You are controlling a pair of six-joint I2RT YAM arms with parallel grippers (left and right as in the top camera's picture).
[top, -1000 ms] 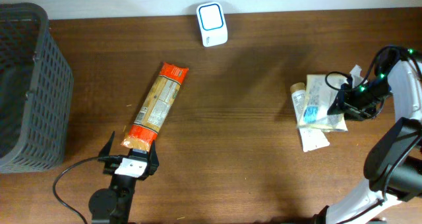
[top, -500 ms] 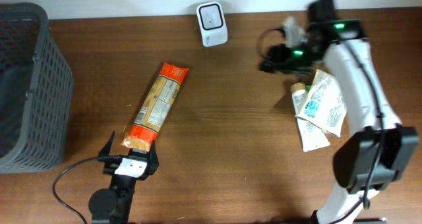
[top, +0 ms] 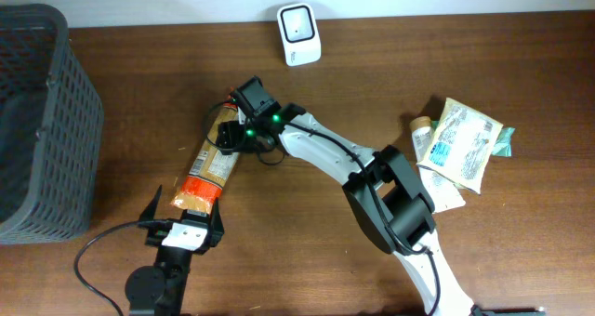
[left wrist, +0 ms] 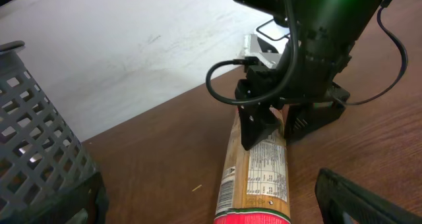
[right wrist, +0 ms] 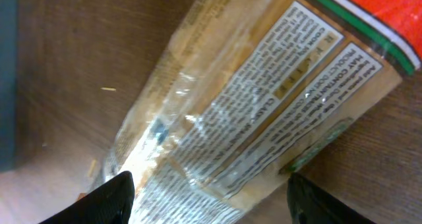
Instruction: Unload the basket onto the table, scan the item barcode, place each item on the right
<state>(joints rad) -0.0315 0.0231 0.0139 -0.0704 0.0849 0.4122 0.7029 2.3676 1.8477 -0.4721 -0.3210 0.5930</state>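
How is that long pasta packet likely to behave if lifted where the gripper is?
Probably stiff: the pasta packet lies straight and flat. Its glossy clear wrap may slip. With the right gripper straddling it off-centre, lifting there would likely tilt it.

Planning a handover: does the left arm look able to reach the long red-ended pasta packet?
Probably yes: the pasta packet ends just ahead of the open left gripper; the right gripper straddles only its far half.

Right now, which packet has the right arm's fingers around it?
The long pasta packet with red ends, left of centre; the flat pouches lie piled far right.
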